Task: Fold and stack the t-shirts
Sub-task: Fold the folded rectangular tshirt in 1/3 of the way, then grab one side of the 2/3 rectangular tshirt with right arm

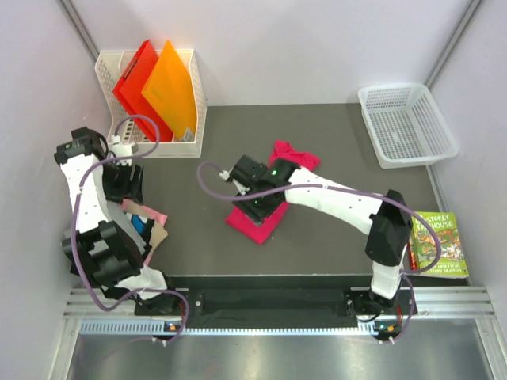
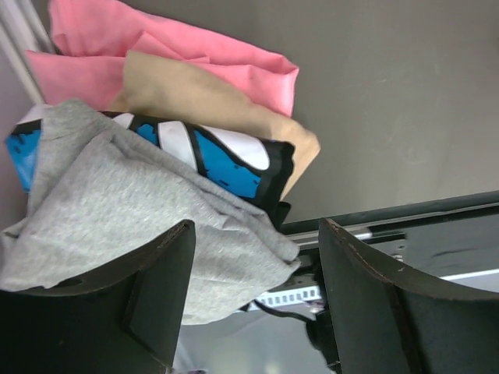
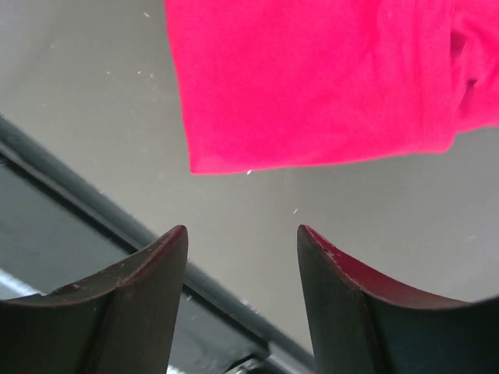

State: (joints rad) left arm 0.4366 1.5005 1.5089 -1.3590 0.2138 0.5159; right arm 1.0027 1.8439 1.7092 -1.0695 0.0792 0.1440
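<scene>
1. Magenta shirt (image 1: 295, 155): centre of the overhead frame on the dark table (image 1: 341, 131), folded, its middle hidden under the right arm. In the right wrist view the two lower corners show, the rest cut off at the top edge.
2. Right gripper (image 3: 242, 234): fingers apart, nothing between them, shirt edge beyond the tips.
3. Shirt pile (image 1: 156, 227): left edge, mostly hidden by the left arm. The left wrist view shows grey (image 2: 117, 195) uppermost, then blue print (image 2: 226, 164), tan (image 2: 203, 93) and pale pink (image 2: 156, 39).
4. Left gripper (image 2: 257, 226): fingers spread wide over the grey shirt; contact unclear.
5. Folder rack (image 1: 192, 95), upper left; white basket (image 1: 408, 150), upper right; book (image 1: 437, 241), lower right, partly behind the arm.
</scene>
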